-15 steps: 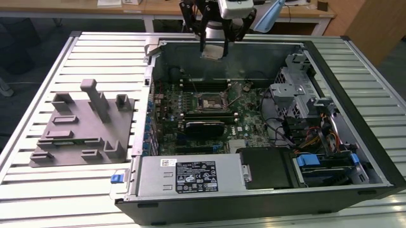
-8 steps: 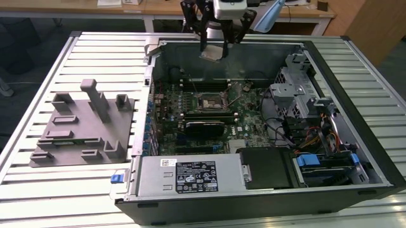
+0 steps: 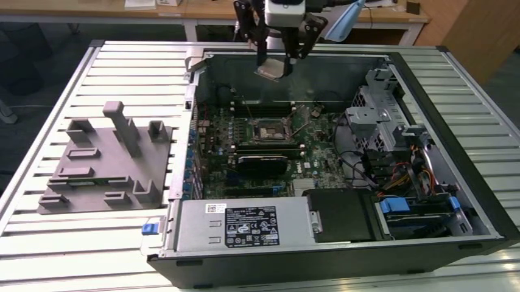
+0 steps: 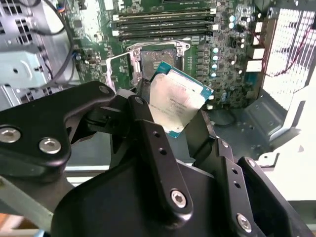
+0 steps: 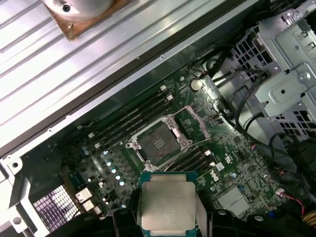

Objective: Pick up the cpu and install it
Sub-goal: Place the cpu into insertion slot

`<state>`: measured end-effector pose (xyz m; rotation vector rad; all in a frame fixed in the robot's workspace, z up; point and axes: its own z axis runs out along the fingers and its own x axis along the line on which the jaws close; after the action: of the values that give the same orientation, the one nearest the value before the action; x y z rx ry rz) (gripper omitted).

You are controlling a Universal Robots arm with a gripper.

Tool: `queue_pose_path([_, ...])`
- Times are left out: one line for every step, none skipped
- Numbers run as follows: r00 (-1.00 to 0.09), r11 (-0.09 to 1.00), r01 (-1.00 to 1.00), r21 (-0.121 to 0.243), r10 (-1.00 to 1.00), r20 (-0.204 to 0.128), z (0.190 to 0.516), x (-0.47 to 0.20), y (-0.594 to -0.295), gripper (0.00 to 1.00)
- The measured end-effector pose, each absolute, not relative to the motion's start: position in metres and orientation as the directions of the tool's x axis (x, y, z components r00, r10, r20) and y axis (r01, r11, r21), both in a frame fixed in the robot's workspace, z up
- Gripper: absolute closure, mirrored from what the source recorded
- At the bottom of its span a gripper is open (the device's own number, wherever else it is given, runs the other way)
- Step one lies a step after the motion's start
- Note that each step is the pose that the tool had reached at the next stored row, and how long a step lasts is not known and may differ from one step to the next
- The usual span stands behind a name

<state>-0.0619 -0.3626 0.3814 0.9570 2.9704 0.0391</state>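
Note:
My gripper (image 3: 274, 61) is shut on the cpu (image 3: 271, 70), a flat silvery square chip with a thin blue-green rim, held tilted in the air above the far part of the open computer case. The cpu (image 4: 176, 102) sits between the black fingers (image 4: 143, 129) in the second wrist view, and the cpu (image 5: 167, 205) shows again in the first wrist view. Below it on the green motherboard (image 3: 313, 155) lies the square socket (image 3: 268, 129), its metal frame open; the socket (image 5: 158, 143) appears apart from the chip.
The case has a metal drive cage (image 3: 378, 118) and cables at the exterior view's right, and a power supply (image 3: 243, 225) at the front. A grey fixture block (image 3: 109, 161) stands on the slatted table (image 3: 49, 91) at the exterior view's left.

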Motion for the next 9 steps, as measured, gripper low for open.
queue_pose_path([-0.802, 0.802, 0.597, 0.03, 0.597, -0.012, 0.3811, -0.0619, -0.3626, 0.47])
queue_pose_path([-0.792, 0.792, 0.61, 0.03, 0.61, -0.012, 0.3809, -0.0619, -0.3626, 0.47])
queue_pose_path([-0.783, 0.783, 0.622, 0.03, 0.622, -0.012, 0.3808, -0.0619, -0.3626, 0.47])
queue_pose_path([-0.773, 0.773, 0.634, 0.03, 0.634, -0.012, 0.3806, -0.0619, -0.3626, 0.47])
queue_pose_path([-0.763, 0.763, 0.646, 0.03, 0.646, -0.012, 0.3804, -0.0619, -0.3626, 0.47])
queue_pose_path([-0.753, 0.753, 0.657, 0.03, 0.658, -0.012, 0.3802, -0.0619, -0.3626, 0.47])
queue_pose_path([-0.743, 0.743, 0.669, 0.03, 0.669, -0.012, 0.3801, -0.0619, -0.3626, 0.47])
queue_pose_path([-0.733, 0.733, 0.68, 0.03, 0.68, -0.012, 0.3799, -0.0619, -0.3626, 0.47])
queue_pose_path([-0.722, 0.722, 0.691, 0.029, 0.691, -0.013, 0.3798, -0.0619, -0.3626, 0.47])
